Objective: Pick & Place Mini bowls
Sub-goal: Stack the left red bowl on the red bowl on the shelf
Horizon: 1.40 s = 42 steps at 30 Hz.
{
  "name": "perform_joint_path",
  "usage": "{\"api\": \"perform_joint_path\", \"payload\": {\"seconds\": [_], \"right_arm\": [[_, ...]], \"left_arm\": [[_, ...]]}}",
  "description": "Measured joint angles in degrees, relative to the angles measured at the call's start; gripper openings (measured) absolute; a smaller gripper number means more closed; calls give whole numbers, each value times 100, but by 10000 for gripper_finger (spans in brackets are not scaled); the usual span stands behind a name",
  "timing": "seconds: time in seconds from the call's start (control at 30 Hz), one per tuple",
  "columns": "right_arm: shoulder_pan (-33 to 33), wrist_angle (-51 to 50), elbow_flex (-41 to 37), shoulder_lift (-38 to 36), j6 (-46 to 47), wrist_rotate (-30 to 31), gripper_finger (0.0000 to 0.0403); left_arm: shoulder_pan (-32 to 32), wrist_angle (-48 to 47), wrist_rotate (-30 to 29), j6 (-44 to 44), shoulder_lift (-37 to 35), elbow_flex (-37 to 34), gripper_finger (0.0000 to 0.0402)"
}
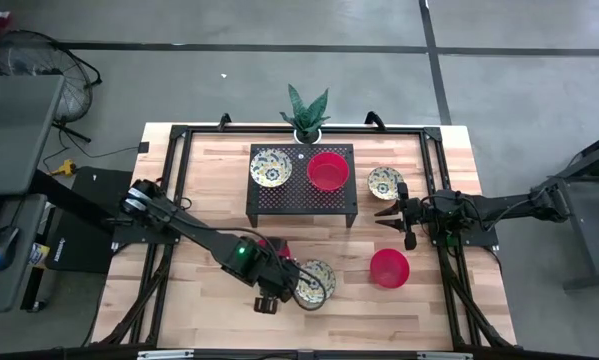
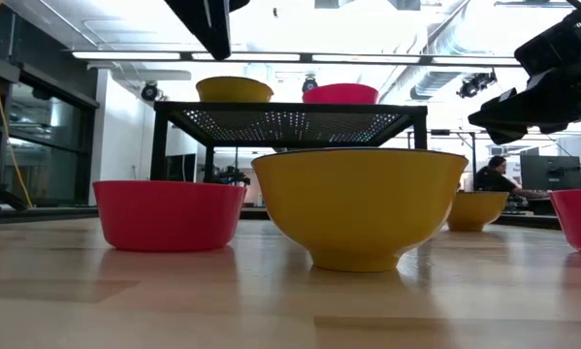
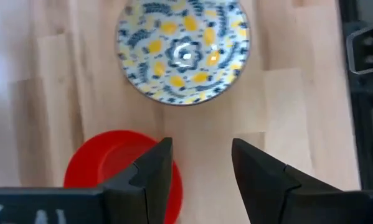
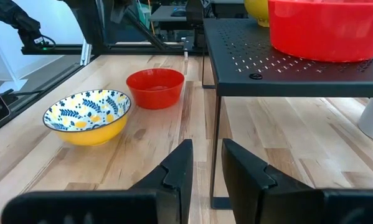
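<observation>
Yellow floral mini bowl point(image 2: 360, 206) sits upright, red bowl point(image 2: 169, 214) beside.

The black rack point(image 1: 301, 183) blocks the table's middle, with a patterned bowl point(image 1: 270, 166) and a red bowl point(image 1: 327, 170) on top and a plant point(image 1: 306, 112) behind it. Bare wood lies open between the lower patterned bowl point(image 1: 316, 282) and the lower-right red bowl point(image 1: 389, 268). The left arm point(image 1: 194, 236) crosses the lower left. A small bowl point(image 1: 384, 181) sits just right of the rack.
</observation>
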Motion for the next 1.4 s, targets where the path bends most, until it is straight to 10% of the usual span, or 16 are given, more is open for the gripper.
{"api": "perform_joint_path", "payload": {"seconds": [0.53, 1.4], "right_arm": [[0, 0, 0, 6, 0, 0, 73], [-2, 0, 1, 4, 0, 0, 73]], "left_arm": [[-64, 1351, 363, 349, -1141, -2420, 161], [463, 1211, 959, 2144, -571, -2634, 161]]}}
